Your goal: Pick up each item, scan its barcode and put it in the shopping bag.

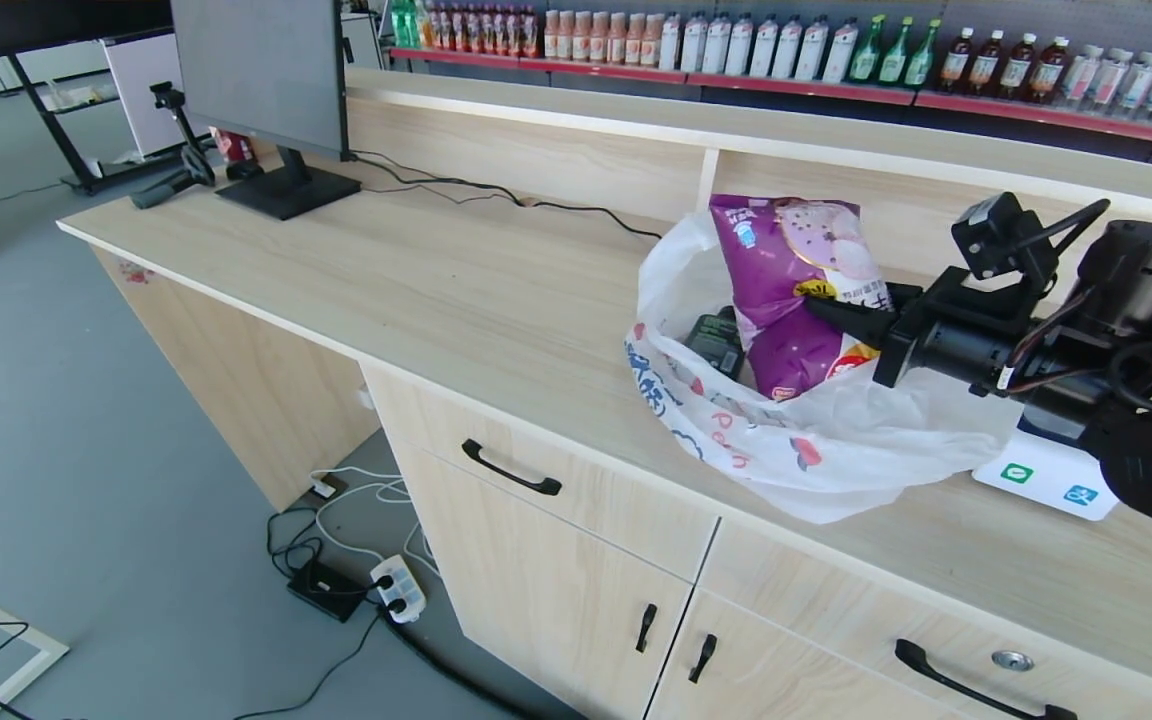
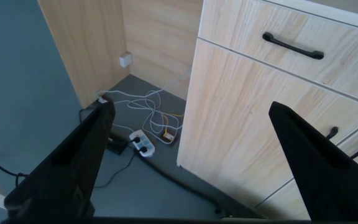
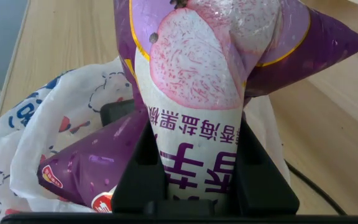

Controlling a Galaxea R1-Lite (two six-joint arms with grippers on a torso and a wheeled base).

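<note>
A purple snack bag [image 1: 793, 280] stands upright in the mouth of the white plastic shopping bag [image 1: 816, 440] on the wooden counter. My right gripper [image 1: 831, 312] comes in from the right and is shut on the snack bag's lower middle. In the right wrist view the black fingers [image 3: 140, 163] pinch the purple snack bag [image 3: 197, 87] over the open shopping bag [image 3: 36, 130]. A dark item [image 1: 714, 343] lies inside the bag beside it. My left gripper [image 2: 188, 155] hangs open below counter height, in front of the cabinet doors, with nothing between its fingers.
A monitor on a stand [image 1: 266, 90] and a black handheld scanner [image 1: 176, 165] sit at the counter's far left, with a cable [image 1: 496, 195] trailing across. A white box [image 1: 1046, 480] stands right of the bag. Drink shelves [image 1: 786, 50] line the back. Cables and a power strip [image 2: 143, 144] lie on the floor.
</note>
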